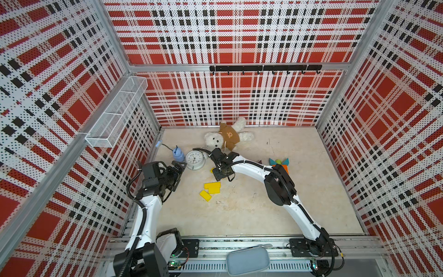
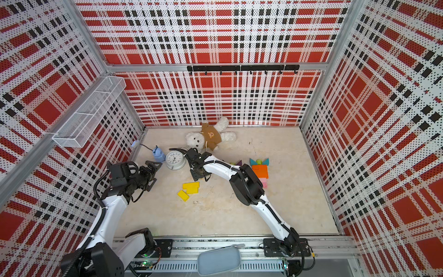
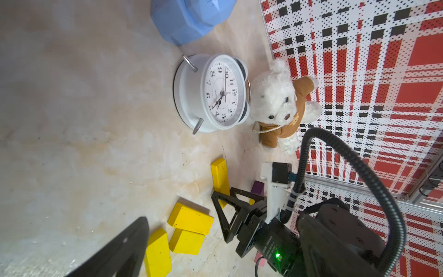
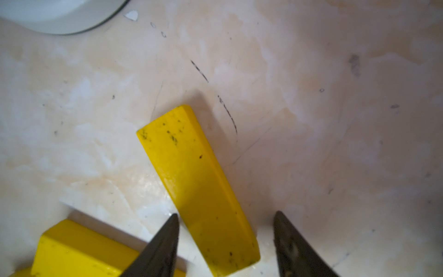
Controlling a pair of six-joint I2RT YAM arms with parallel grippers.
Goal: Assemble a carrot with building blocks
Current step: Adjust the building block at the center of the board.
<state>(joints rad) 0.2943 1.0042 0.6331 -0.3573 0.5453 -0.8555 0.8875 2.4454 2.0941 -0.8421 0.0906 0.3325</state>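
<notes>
Step in hand, as judged: fetching another piece for the carrot. Down at the pale, marbled, scuffed desk (image 4: 335, 120) with the right pincer (image 4: 226, 214), spread astride a long, flat yellow rectangular block (image 4: 191, 172); one tip right at its edge, the other a little clear. Released, then: not yet clenched, nothing lifted. Lies flat between the tips, nearer one end than its middle. Glossy painted faces, softened corners, dark specks of wear; rigid, probably wood or hard plastic.

Just beside that pincer: three more yellow slabs (image 1: 212, 185) in a loose huddle, a small purple block (image 3: 257, 188) and a round white metal alarm clock (image 1: 195, 160). Well apart from it, beyond its own forearm: the part-built carrot, with teal triangles (image 2: 265, 161) and a lime-green cylinder (image 2: 258, 161) for leaves, orange slabs (image 2: 260, 170) below, pink ones (image 2: 263, 180) after.

Left pincer (image 2: 151, 174): idle by the clock, apparently spread, grasping nothing.

Next, by this reading: clench squarely across the narrow width, lift straight, carry to the carrot's tapering end. Worth minding: smooth paint and an off-centre hold, so likely to pivot or slip.
</notes>
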